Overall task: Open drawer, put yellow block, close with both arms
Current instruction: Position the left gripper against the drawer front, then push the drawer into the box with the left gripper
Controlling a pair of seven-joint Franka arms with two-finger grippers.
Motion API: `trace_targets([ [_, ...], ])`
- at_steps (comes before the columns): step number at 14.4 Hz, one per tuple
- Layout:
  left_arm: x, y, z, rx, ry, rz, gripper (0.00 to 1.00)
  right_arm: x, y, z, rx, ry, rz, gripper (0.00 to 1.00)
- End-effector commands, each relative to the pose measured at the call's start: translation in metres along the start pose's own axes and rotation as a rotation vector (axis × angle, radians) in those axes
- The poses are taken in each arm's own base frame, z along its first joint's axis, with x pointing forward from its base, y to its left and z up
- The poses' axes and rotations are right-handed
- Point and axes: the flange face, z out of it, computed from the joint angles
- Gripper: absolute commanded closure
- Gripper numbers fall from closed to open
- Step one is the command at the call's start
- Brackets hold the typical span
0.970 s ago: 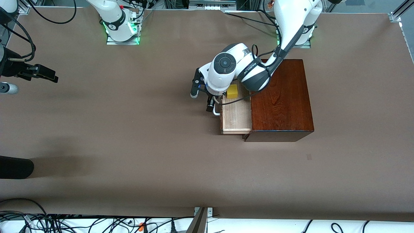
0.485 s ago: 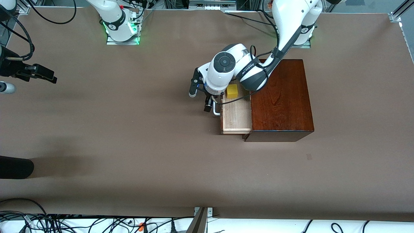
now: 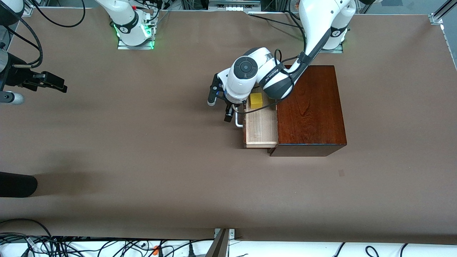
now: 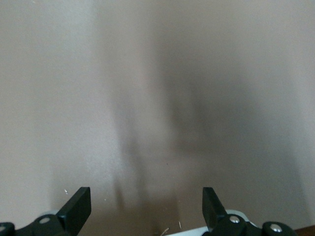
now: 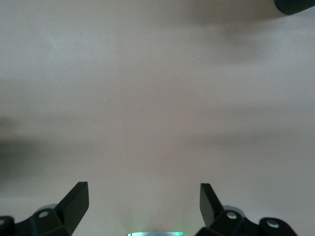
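The wooden box [image 3: 311, 107] is glossy, dark reddish-brown wood. The drawer [image 3: 261, 126] is pale, unvarnished-looking wood. The yellow block [image 3: 256, 100] looks smooth and matt. The counter [image 3: 142, 150] is matt brown.

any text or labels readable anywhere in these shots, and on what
Lettering on the dark grey band of the left arm: too small to read.
Round mark on the left arm's grey joint cap: a symbol, no legible text.
The wooden box, drawer and yellow block: no text.
Both wrist views: no text.
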Motion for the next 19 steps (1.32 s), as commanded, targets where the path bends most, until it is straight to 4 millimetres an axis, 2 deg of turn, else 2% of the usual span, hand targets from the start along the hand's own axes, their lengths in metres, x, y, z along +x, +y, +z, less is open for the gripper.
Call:
trace_targets([
  [1,-0.011,0.004,-0.001,-0.035,-0.058,0.016,0.0,0.002,-0.002,-0.005,0.003,0.002,-0.014,0.0],
  [5,-0.035,-0.003,-0.013,-0.077,-0.104,-0.015,0.0,0.003,-0.002,-0.003,0.003,-0.001,-0.014,0.0],
  [13,-0.085,-0.019,-0.016,-0.127,-0.167,-0.054,0.0,0.003,-0.002,-0.002,0.003,-0.002,-0.014,0.0],
  [16,-0.093,-0.021,-0.018,-0.143,-0.178,-0.064,0.0,0.003,-0.002,-0.001,0.003,-0.004,-0.014,0.0],
  [19,-0.101,-0.022,-0.03,-0.145,-0.189,-0.086,0.0,0.003,-0.003,-0.001,0.003,-0.004,-0.016,0.0],
])
